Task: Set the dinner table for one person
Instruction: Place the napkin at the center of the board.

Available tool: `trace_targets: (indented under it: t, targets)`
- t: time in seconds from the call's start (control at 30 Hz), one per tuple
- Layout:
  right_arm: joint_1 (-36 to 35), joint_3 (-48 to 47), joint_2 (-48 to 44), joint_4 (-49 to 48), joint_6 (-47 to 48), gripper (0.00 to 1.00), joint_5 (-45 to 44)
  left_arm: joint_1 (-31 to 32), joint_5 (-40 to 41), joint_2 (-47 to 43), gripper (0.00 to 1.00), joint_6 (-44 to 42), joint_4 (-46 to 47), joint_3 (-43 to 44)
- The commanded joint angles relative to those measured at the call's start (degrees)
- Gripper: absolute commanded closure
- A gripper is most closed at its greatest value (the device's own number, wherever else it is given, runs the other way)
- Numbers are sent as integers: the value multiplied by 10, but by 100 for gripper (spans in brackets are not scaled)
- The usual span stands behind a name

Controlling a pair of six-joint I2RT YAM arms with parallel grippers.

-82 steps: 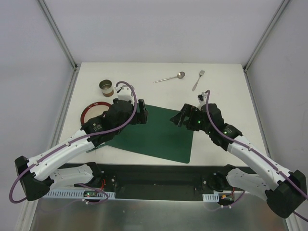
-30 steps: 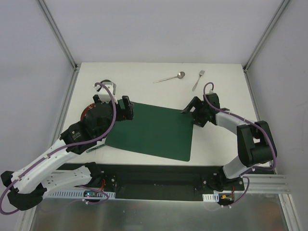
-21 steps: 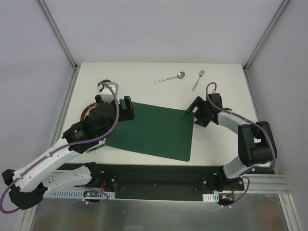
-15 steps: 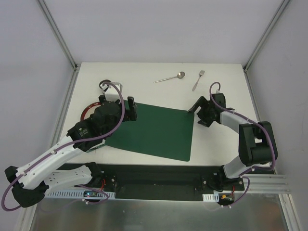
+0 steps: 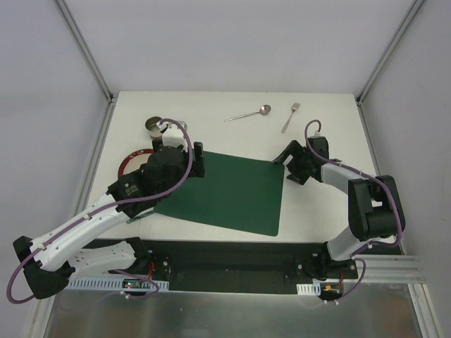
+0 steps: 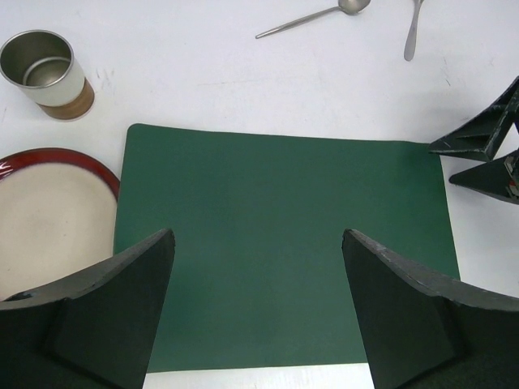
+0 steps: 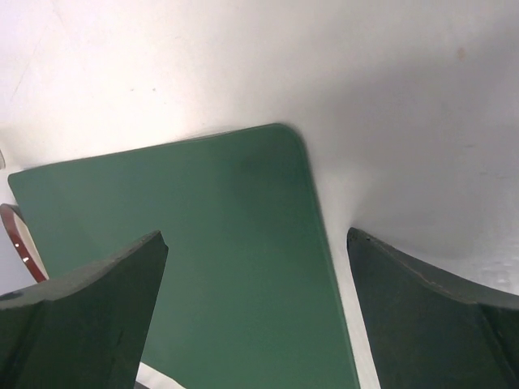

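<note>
A: Claws?
B: left gripper (image 5: 199,160) and right gripper (image 5: 283,160) both spread wide, nothing held, the left high above the placemat, the right at its far-right corner.
A: dinner table (image 5: 204,105)?
B: Under both arms, carrying placemat, plate (image 5: 131,161), cup (image 5: 155,125), spoon (image 5: 248,113), fork (image 5: 289,117).

1. You see a plain white dinner table (image 5: 211,105).
2. The placemat (image 5: 225,193) is solid dark green.
3. The plate (image 6: 45,223): cream centre, dark red rim.
4. The cup (image 6: 45,74): silver, brown base band.
5. The spoon (image 5: 248,113) and fork (image 5: 289,117) are silver.

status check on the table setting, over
Left end effector open, empty, over placemat; right end effector open at its far-right corner. Dinner table: plate, metal cup, spoon, fork not yet placed. Nothing blocking.
</note>
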State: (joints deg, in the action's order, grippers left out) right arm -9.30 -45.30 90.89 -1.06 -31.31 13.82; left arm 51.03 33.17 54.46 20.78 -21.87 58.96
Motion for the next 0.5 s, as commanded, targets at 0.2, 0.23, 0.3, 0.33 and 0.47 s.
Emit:
trace_targets:
  t: [0.2,0.23,0.3,0.33,0.47]
  targets:
    - [-41,-12,53,-27,-29,4,5,3,-13,0,17,9,21,-10]
    - [-43,-14,60,-29,-31,4,6,2,-14,1,17,9,22,-12]
    - [-49,-19,68,-33,-34,4,8,3,-14,4,17,9,22,-14]
    - [-51,-24,75,-33,-35,4,8,3,-16,5,17,10,22,-15]
    - [-51,-40,90,-39,-36,4,9,3,-25,4,17,18,22,-21]
